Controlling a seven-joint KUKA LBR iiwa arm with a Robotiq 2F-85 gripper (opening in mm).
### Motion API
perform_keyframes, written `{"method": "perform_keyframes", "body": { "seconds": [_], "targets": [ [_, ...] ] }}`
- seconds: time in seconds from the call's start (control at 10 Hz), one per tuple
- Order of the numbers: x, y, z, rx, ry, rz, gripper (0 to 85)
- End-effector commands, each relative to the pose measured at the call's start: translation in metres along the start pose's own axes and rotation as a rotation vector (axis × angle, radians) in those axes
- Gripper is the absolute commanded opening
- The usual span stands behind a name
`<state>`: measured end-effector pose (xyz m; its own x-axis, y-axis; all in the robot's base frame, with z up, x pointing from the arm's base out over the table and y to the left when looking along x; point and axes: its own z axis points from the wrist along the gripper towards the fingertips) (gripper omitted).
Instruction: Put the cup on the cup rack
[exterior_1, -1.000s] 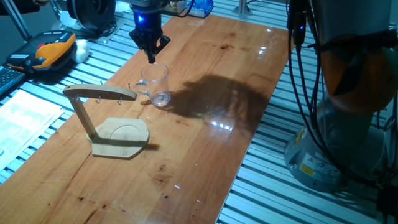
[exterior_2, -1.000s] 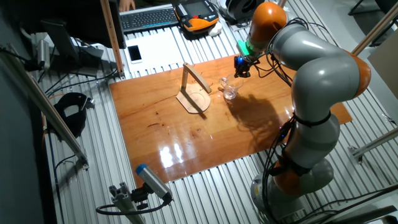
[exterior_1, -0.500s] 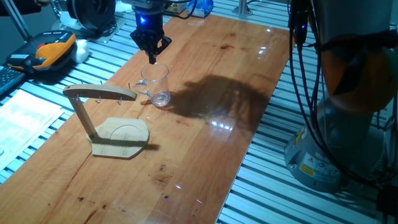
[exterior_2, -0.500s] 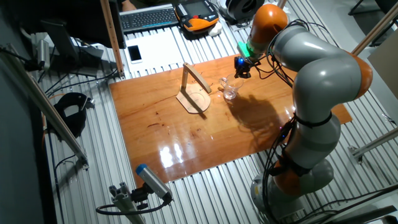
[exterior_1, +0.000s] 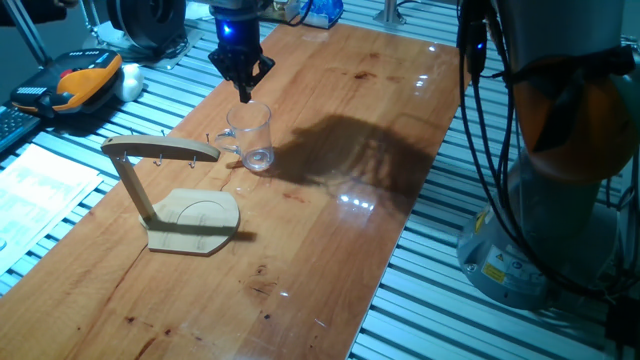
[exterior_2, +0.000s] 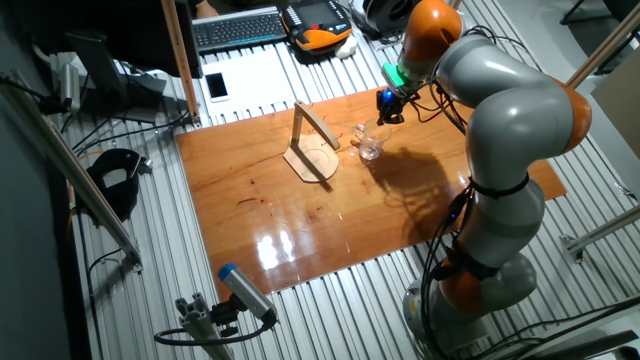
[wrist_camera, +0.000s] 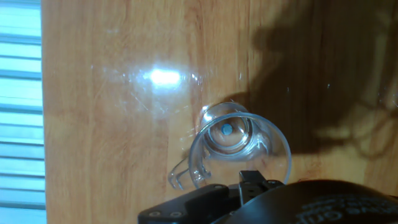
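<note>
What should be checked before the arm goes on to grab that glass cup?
1. Cup upright on the table: ok.
2. Gripper over the cup's rim: ok, the hand view looks straight down into it.
3. Fingers on the glass: not ok, the tips sit just above the rim.
4. Jaws open enough to straddle the wall: not ok, they are shut.
5. Handle free of the fingers: ok, it points off to the side.
6. Rack upright, hooks free: ok, beside the cup and apart from it.

Overhead glare and arm shadow on table (exterior_1: 330, 210)
</note>
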<state>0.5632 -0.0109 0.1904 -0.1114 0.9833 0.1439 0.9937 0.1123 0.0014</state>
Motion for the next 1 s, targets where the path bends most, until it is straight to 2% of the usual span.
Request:
{"method": "perform_keyframes", "body": {
  "seconds": [0.0, 0.2, 0.4, 0.6, 0.7, 0.8, 0.9],
  "targets": [
    [0.000, 0.000, 0.000, 0.007, -0.019, -0.019, 0.0],
    [0.000, 0.000, 0.000, 0.002, 0.001, -0.049, 0.0],
    [0.000, 0.000, 0.000, 0.006, -0.045, -0.037, 0.0],
    [0.000, 0.000, 0.000, -0.007, -0.062, -0.025, 0.0],
    [0.000, 0.001, 0.000, -0.011, -0.062, -0.008, 0.0],
    [0.000, 0.007, 0.002, -0.011, -0.070, 0.025, 0.0],
    [-0.002, 0.015, 0.006, -0.010, -0.097, 0.058, 0.0]
  ]
}}
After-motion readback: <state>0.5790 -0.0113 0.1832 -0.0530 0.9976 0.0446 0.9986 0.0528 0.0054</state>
